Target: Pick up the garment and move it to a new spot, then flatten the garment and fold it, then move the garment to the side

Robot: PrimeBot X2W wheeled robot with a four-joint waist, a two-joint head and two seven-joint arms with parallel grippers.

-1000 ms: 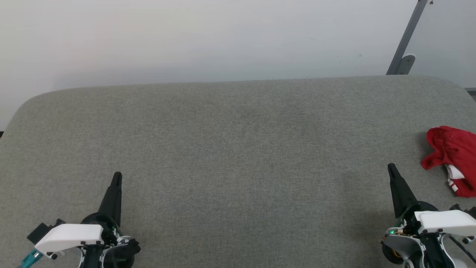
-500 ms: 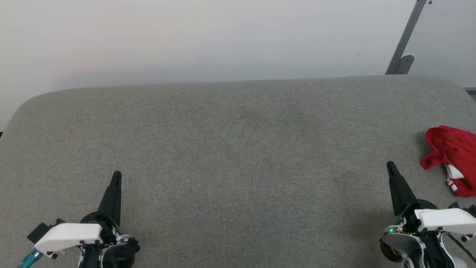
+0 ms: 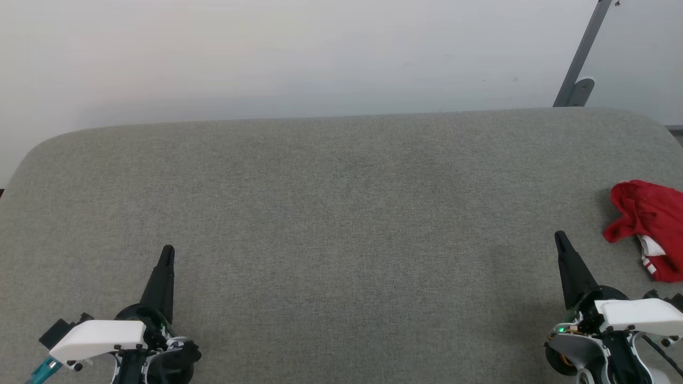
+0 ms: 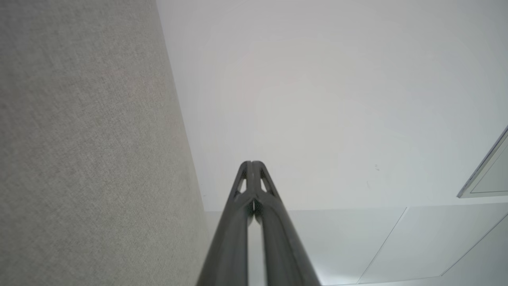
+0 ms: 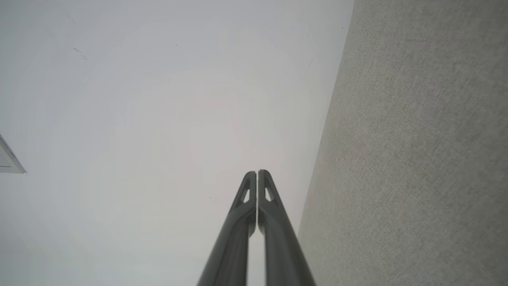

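Observation:
The garment (image 3: 648, 221) is a crumpled red heap with a bit of white and red-striped trim, lying at the right edge of the grey padded surface (image 3: 341, 213) and partly cut off by the head view's border. My right gripper (image 3: 560, 237) is shut and empty, its tips a short way left of the garment, apart from it. At the lower left my left gripper (image 3: 168, 250) is shut and empty, far from the garment. In the wrist views both the left gripper (image 4: 252, 163) and the right gripper (image 5: 257, 172) have their fingers pressed together, pointing past the surface's edge at a pale wall.
A pale wall (image 3: 320, 53) rises behind the surface's far edge. A grey metal post with a bracket (image 3: 579, 80) stands at the back right. The surface's corners are rounded.
The right gripper has stayed put in the head view. The left gripper and the garment have stayed put.

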